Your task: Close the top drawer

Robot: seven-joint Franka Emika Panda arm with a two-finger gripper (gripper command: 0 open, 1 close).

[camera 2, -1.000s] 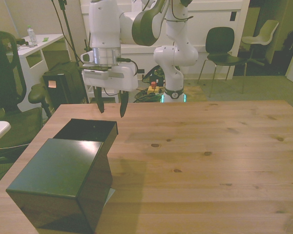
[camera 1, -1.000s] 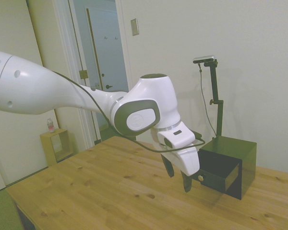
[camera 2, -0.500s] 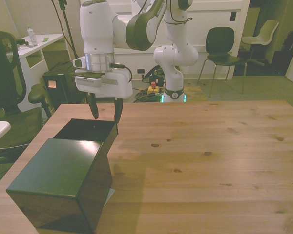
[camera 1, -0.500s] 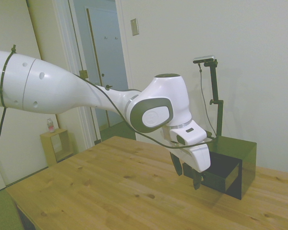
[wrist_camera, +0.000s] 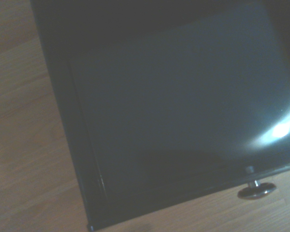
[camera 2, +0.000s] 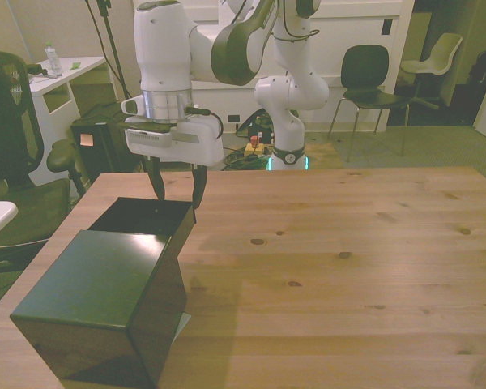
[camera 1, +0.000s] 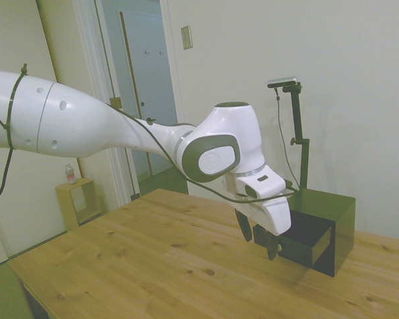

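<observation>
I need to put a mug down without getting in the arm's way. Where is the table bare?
The table is bare across the front view's whole middle and right, from the far edge to the near edge. The crowded part is the front view's left: the black cabinet with the top drawer pulled out, and the gripper at the drawer's front.
</observation>
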